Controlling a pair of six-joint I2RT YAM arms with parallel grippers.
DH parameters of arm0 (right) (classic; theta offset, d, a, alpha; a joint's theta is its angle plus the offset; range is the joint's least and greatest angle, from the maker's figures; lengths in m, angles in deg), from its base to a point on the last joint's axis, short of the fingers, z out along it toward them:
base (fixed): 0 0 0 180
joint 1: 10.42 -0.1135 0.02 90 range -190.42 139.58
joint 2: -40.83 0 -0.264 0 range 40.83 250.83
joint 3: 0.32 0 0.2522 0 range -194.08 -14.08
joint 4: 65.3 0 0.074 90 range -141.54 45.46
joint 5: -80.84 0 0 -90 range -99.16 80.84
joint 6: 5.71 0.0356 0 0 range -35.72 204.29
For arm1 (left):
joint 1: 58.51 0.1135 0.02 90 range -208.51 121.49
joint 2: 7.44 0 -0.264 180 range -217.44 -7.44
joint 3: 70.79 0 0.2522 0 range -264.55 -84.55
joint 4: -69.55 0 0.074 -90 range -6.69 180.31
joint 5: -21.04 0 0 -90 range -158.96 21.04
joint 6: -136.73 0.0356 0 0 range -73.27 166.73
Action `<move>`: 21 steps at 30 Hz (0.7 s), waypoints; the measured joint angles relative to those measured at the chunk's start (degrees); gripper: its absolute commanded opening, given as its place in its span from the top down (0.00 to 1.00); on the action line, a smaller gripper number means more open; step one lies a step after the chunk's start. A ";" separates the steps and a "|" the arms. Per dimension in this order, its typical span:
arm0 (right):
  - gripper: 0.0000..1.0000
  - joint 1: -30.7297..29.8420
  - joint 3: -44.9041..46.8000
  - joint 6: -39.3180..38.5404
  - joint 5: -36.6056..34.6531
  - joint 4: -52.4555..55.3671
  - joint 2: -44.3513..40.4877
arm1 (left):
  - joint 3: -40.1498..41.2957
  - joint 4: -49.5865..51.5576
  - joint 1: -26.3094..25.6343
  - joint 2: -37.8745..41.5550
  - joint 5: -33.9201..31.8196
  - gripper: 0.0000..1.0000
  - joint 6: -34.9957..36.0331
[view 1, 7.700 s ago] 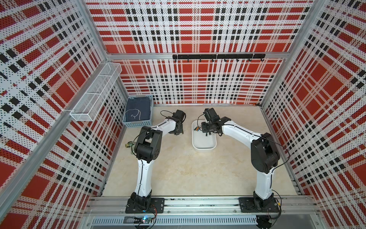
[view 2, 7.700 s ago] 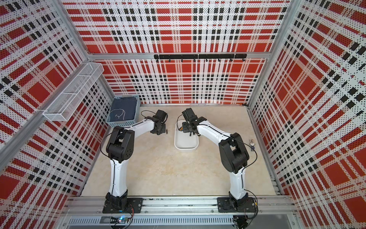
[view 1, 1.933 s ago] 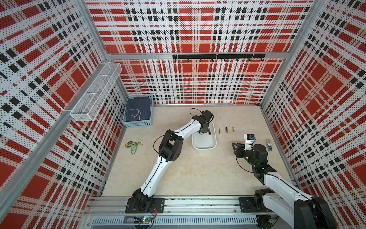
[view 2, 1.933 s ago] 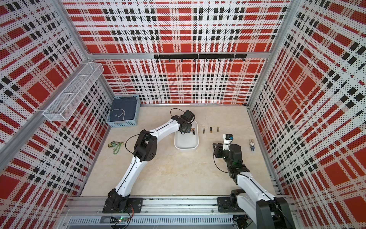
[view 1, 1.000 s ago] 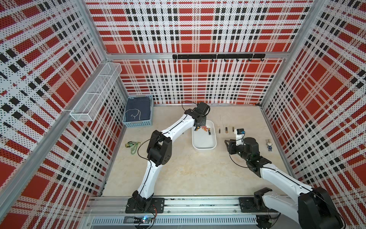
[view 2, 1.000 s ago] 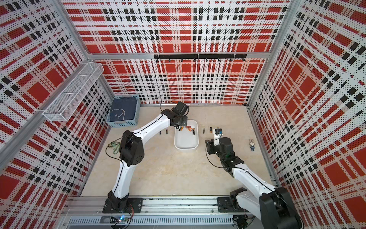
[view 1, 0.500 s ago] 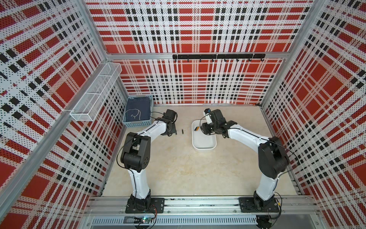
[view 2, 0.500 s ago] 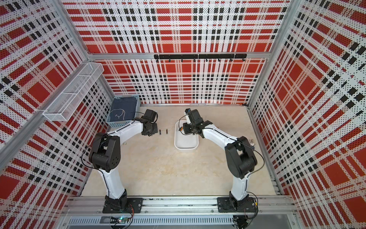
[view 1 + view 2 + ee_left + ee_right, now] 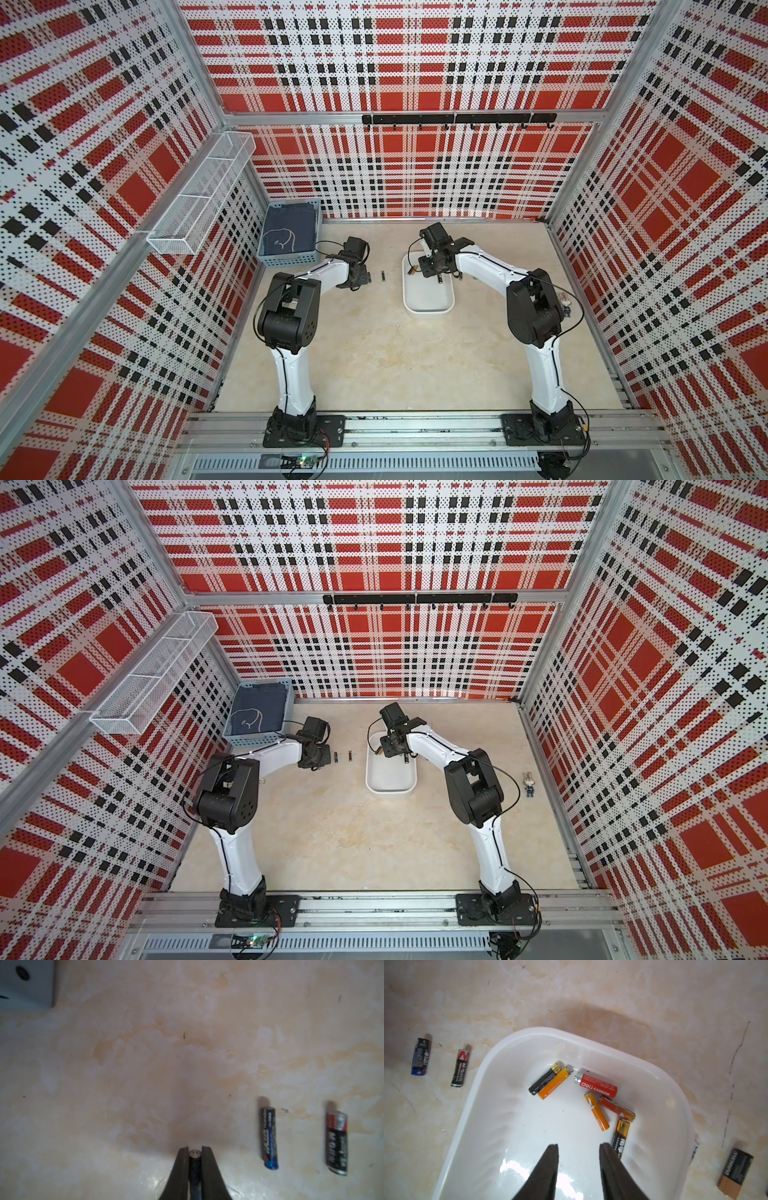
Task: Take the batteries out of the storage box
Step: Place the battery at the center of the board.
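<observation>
Six batteries [image 9: 596,1086] lie in the storage box [image 9: 500,1076]; left tool [image 9: 195,1150] grips one.

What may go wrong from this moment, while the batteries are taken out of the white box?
1. The left gripper is shut on a battery; once released, the round cell may roll toward the blue battery lying nearby.
2. In the storage box, the black-and-gold battery touches an orange battery; the open right gripper might drag both.
</observation>
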 measured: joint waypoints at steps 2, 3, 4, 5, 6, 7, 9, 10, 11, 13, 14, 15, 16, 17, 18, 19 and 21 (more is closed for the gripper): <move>0.60 0.00 -0.66 -0.28 -0.50 0.24 1.09 | 0.00 -0.07 0.00 -0.68 -0.04 1.00 0.02; 0.60 0.00 -0.98 -0.50 -0.74 0.28 1.68 | 0.00 -0.13 0.00 -0.79 -0.07 1.00 0.04; 0.61 0.02 -1.36 -0.68 -0.90 0.31 2.40 | 0.00 -0.17 0.00 -0.85 -0.07 1.00 0.07; 0.61 0.04 -1.90 -0.81 -0.98 0.52 3.23 | -0.11 -0.20 0.00 -0.94 -0.04 1.00 0.09; 0.61 0.17 -2.34 -0.92 -1.07 0.74 3.87 | -0.37 -0.20 0.00 -1.05 -0.04 1.00 0.13; 0.62 0.28 -2.91 -1.01 -1.14 1.03 4.61 | -0.61 -0.37 0.00 -1.20 -0.07 1.00 0.15; 0.62 0.39 -3.58 -1.14 -1.31 1.14 5.81 | -0.81 -0.59 0.00 -1.25 -0.13 0.94 0.17; 0.62 0.50 -3.76 -1.16 -1.40 1.16 6.27 | -0.83 -0.61 0.00 -1.25 -0.17 0.92 0.17; 0.62 0.55 -3.80 -1.16 -1.44 1.16 6.67 | -0.83 -0.63 0.00 -1.25 -0.28 0.91 0.17; 0.62 0.68 -3.80 -1.16 -1.70 1.22 7.23 | -0.83 -0.63 0.00 -1.25 -0.50 0.89 0.20; 0.62 0.79 -3.80 -1.16 -1.81 1.25 7.43 | -0.83 -0.68 0.00 -1.25 -0.59 0.88 0.22; 0.62 0.92 -3.80 -1.16 -1.92 1.25 7.52 | -0.83 -0.72 0.00 -1.25 -0.72 0.87 0.22; 0.62 1.07 -3.80 -1.16 -2.05 1.20 7.52 | -0.83 -0.76 -0.02 -1.25 -0.81 0.86 0.22; 0.62 1.20 -3.80 -1.18 -2.21 1.14 7.52 | -0.85 -0.81 -0.02 -1.29 -0.96 0.86 0.22; 0.62 1.25 -3.80 -1.22 -2.23 1.07 7.52 | -0.85 -0.83 -0.07 -1.29 -1.05 0.85 0.22; 0.62 1.29 -3.80 -1.27 -2.25 1.05 7.52 | -0.92 -0.87 -0.07 -1.31 -1.18 0.85 0.22; 0.62 1.46 -3.80 -1.36 -2.23 1.01 7.54 | -1.22 -0.92 -0.22 -1.40 -1.36 0.84 0.22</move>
